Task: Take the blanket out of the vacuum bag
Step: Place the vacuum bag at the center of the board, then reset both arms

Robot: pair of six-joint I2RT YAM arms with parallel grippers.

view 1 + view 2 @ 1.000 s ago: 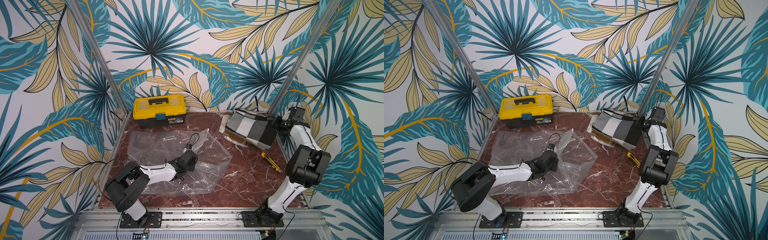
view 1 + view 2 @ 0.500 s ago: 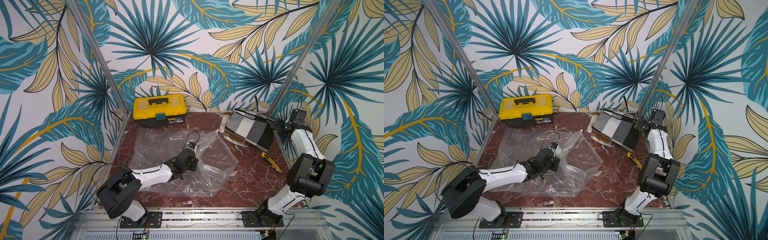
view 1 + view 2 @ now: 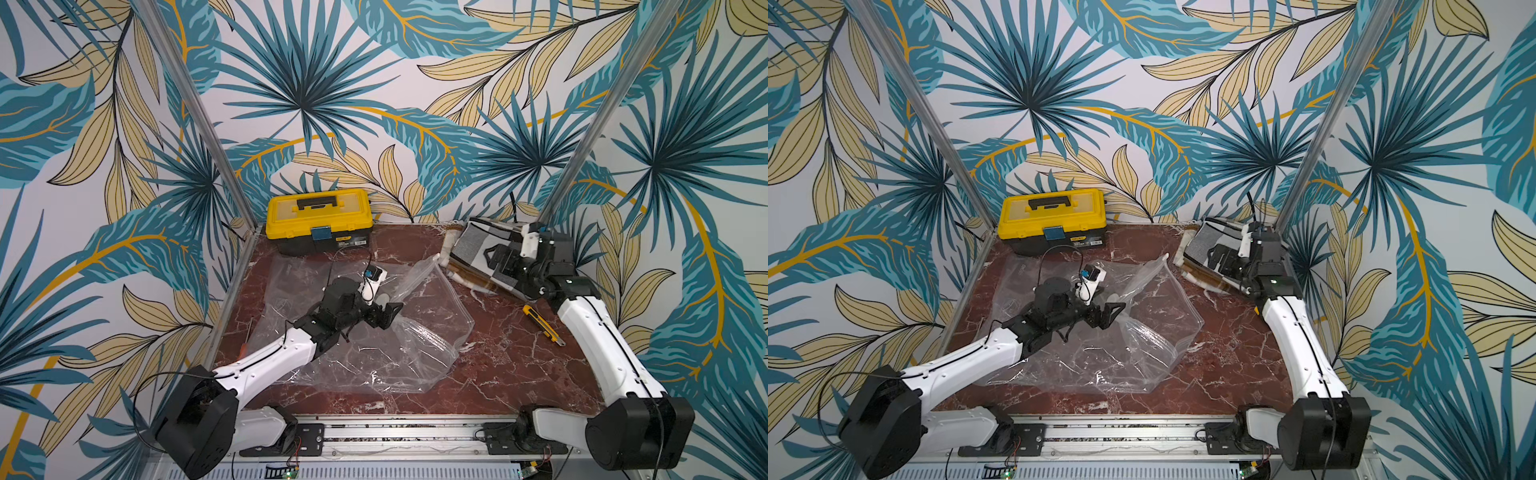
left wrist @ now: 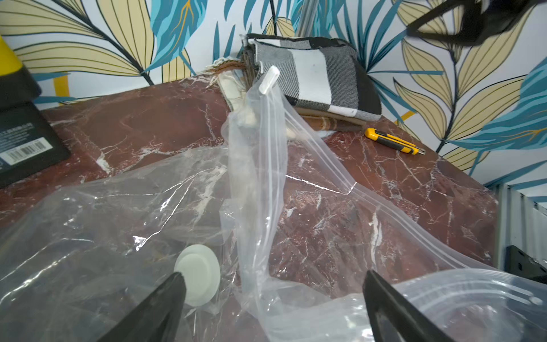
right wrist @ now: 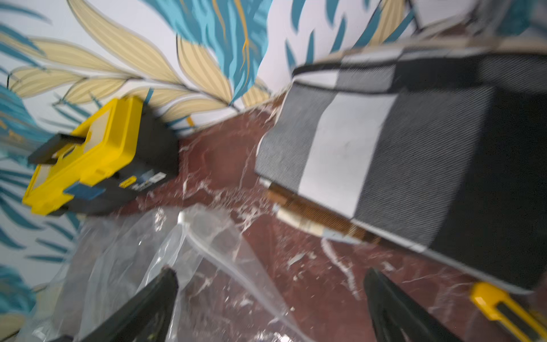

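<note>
Clear plastic vacuum bag point(image 3: 374, 353) lies empty at centre frame in a top view; blanket point(image 3: 469, 249) rests outside it, upper right. Left gripper point(image 3: 388, 316) and right gripper point(image 5: 270, 274) stand spread wide, holding nothing. Risk: left jaws may snag loose plastic when lifting, dragging the bag.

blanket point(image 4: 313, 77): black-white-grey check, seemingly brown beneath | toolbox point(image 3: 318, 212): yellow-black | table point(image 3: 498, 374): red marble

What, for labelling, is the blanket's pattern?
The blanket has black, grey, white checks; clearest in left wrist view.
</note>
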